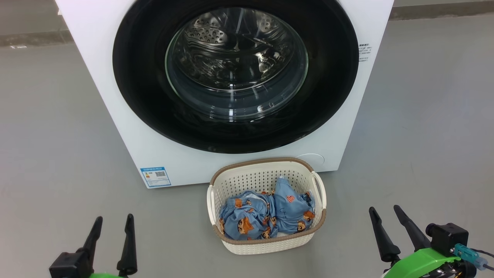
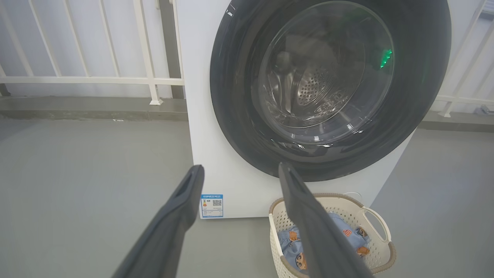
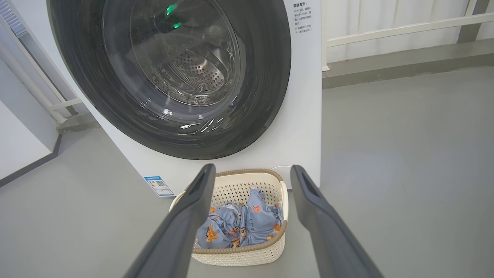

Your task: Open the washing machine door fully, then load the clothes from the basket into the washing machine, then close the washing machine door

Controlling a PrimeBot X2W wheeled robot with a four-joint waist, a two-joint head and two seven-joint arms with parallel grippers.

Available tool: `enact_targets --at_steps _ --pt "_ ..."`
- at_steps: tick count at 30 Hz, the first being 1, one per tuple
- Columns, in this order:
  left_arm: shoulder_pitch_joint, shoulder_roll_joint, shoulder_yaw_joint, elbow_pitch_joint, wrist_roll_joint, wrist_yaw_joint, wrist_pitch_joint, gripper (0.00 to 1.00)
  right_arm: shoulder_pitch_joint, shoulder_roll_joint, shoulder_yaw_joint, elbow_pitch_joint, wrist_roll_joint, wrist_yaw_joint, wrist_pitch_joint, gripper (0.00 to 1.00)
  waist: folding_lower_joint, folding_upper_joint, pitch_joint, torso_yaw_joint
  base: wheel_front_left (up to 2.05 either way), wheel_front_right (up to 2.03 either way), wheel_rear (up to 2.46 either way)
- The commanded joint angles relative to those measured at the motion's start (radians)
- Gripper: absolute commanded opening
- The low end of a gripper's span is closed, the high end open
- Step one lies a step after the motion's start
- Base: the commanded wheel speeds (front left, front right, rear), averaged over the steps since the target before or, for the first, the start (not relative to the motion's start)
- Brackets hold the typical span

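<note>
1. The left tool (image 1: pixel 114 217) sat at the lower left of the head view. Its two dark fingers stood apart with nothing between them.
2. The right tool (image 1: pixel 384 208) sat at the lower right, its fingers likewise spread and empty.
3. The basket (image 1: pixel 266 164) stood on the grey floor (image 1: pixel 58 135), between the two tools and a little ahead of them. It was clear of both and somewhat nearer the right one.
4. The clothes (image 1: pixel 266 216) lay bunched inside the basket, light blue with orange-brown bears, one piece showing a small red patch (image 1: pixel 290 199). Neither tool touched them.
5. The washing machine (image 1: pixel 115 96) stood just behind the basket, beyond both tools. Its door (image 1: pixel 146 96) lay shut against the white front, and the steel drum (image 1: pixel 216 34) showed through the glass bowl (image 1: pixel 235 88).
6. A blue sticker (image 1: pixel 155 177) sat at the lower left corner of the machine's front, ahead of the left tool.
7. Counted: two tools, one washing machine, one door, one basket and one sticker. There were at least two garments, but the heap was too bunched for an exact number.
</note>
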Motion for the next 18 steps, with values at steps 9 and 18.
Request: enact_targets --at_steps 9,18 --pt "-0.018 0.014 0.041 -0.006 -0.009 -0.002 -0.009 1.0 -0.026 -0.005 -0.006 -0.02 -0.019 0.01 -0.013 1.0 0.0 0.0 -0.001 0.001 0.0 0.0 0.0" --pt "-0.023 0.011 0.052 0.021 -0.011 -0.002 -0.009 1.0 -0.014 0.01 -0.025 -0.021 -0.04 0.01 -0.013 1.0 0.0 0.0 -0.002 -0.001 0.0 0.0 0.0"
